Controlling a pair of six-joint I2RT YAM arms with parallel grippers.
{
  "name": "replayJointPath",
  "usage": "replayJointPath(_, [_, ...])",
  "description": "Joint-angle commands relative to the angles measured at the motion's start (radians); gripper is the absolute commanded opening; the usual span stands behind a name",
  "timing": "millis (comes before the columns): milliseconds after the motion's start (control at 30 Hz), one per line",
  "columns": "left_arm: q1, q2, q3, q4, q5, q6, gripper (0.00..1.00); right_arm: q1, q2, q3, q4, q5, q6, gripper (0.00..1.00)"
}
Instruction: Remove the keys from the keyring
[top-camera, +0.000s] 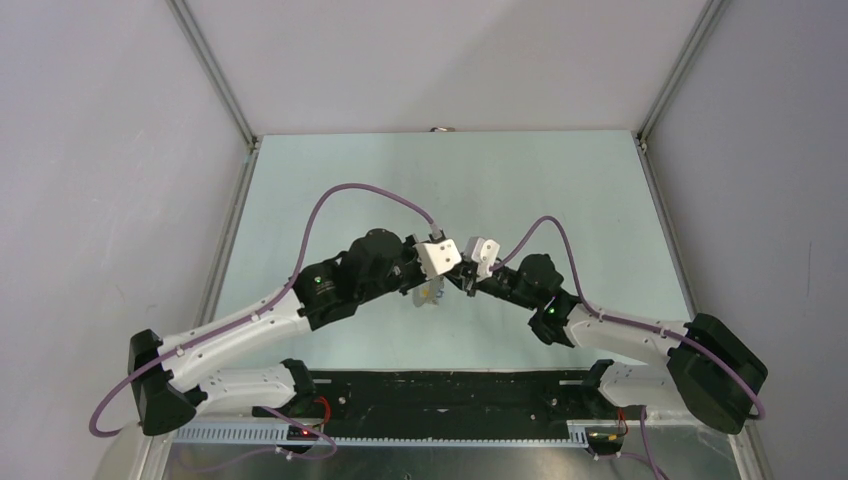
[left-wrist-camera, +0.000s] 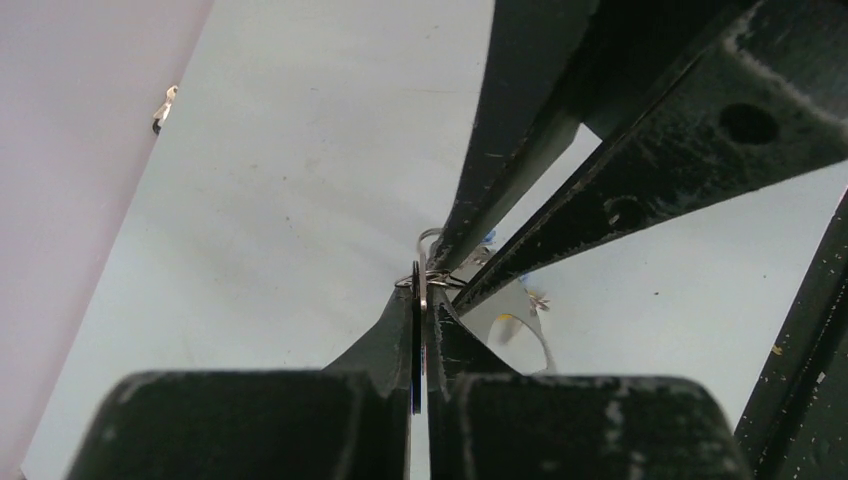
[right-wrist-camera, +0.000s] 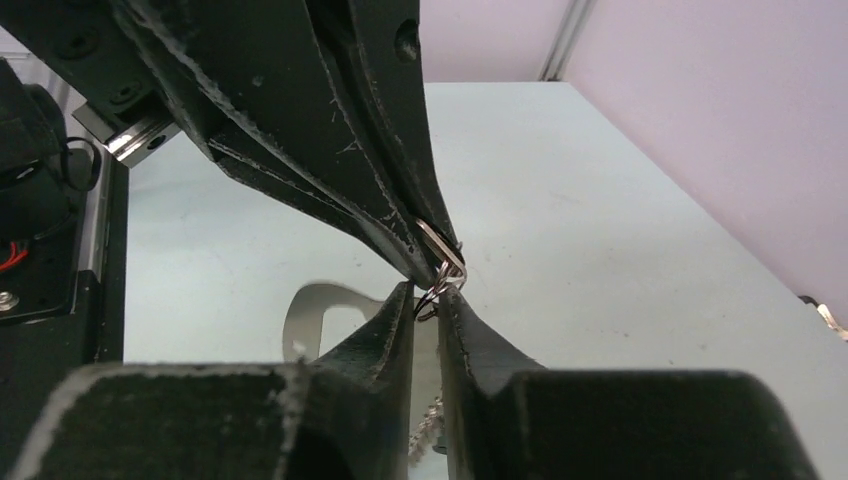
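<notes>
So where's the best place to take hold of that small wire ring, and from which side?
Probably on the bare loop of the small wire ring just below the left gripper, which clamps the flat metal piece above it. Come from the opposite side, where the right gripper sits, a finger on each face: the loop hangs edge-on there, the keyring dangling clear behind.

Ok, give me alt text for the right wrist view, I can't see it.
The right gripper, jaws pinched on a small wire ring, meets the left gripper, which reaches in from the upper left, jaws shut on a flat silver piece. The keyring shows behind them over the pale table.
</notes>
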Motion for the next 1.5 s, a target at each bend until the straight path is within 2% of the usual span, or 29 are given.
replayJointPath(0, [0.004, -0.031, 0.063, 0.04, 0.026, -0.024, 0.0, 0.016, 0.0, -0.004, 0.068, 0.047, -0.027, 0.1])
replayJointPath(67, [0.007, -0.031, 0.066, 0.039, 0.003, -0.028, 0.0, 0.017, -0.008, -0.005, 0.046, 0.056, -0.039, 0.03])
replayJointPath(200, [0.034, -0.037, 0.072, 0.038, -0.028, -0.05, 0.0, 0.016, -0.037, -0.02, 0.009, 0.059, -0.061, 0.0])
replayJointPath(533, [0.084, -0.024, 0.077, 0.033, 0.01, -0.093, 0.0, 0.018, -0.104, -0.083, 0.033, -0.061, -0.121, 0.0])
replayJointPath(900, [0.085, 0.025, 0.107, -0.002, 0.038, -0.099, 0.0, 0.015, -0.142, -0.113, 0.06, -0.055, -0.128, 0.0])
replayJointPath(1033, [0.085, 0.009, 0.105, -0.001, 0.053, -0.084, 0.0, -0.002, -0.131, -0.11, 0.067, -0.045, -0.071, 0.0])
replayJointPath(1267, [0.086, -0.016, 0.093, 0.001, 0.141, -0.035, 0.0, -0.127, -0.079, -0.085, 0.103, -0.143, 0.163, 0.0])
replayJointPath(1467, [0.086, -0.018, 0.082, 0.001, 0.199, 0.005, 0.0, -0.145, -0.025, 0.028, -0.037, -0.215, 0.228, 0.0])
